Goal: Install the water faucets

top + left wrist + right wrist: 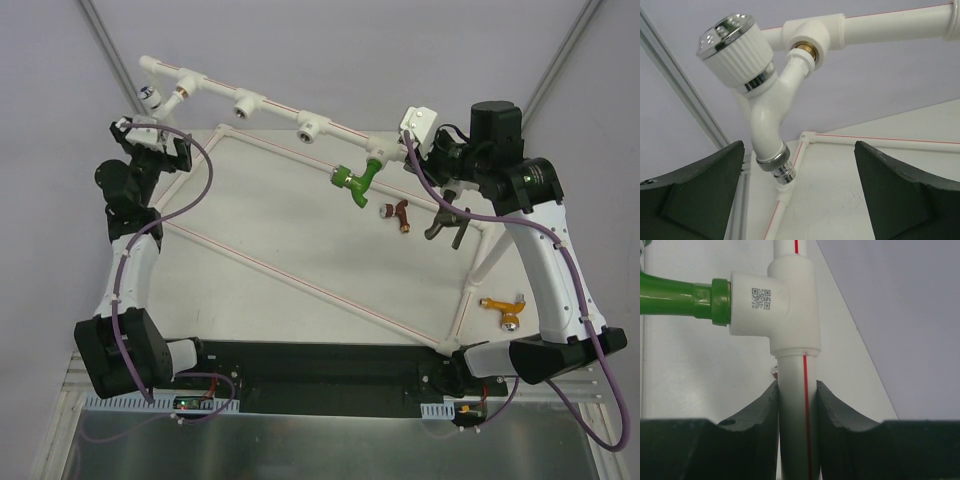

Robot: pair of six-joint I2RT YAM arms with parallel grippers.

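Left wrist view: the white plastic faucet with ribbed handle and chrome cap [765, 95] sat with its brass thread in a white tee fitting [807, 42] of the white pipe frame [890, 25], spout angled down. The fingers [700, 190] of the left gripper [798, 150] stood wide apart in the lower corners of the frame, with room on both sides of the faucet. The overhead view placed this at upper left, near the far-left corner of the counter [250, 230].

Right wrist view: the fingers [757, 415] of the right gripper [797, 395] were clamped on the red-striped pipe just below the tee carrying the green faucet [675, 295]. The arm hid this contact from overhead.

Only the overhead view showed the loose taps on the counter. The dark red faucet [400, 213] lay right of centre and the dark grey faucet [445, 225] sat in a tee of the upper rail, close to the right arm. The orange faucet [505, 305] lay outside the frame's right rail. Unfilled tee sockets [245, 103] stood on the upper rail between the white and green faucets.
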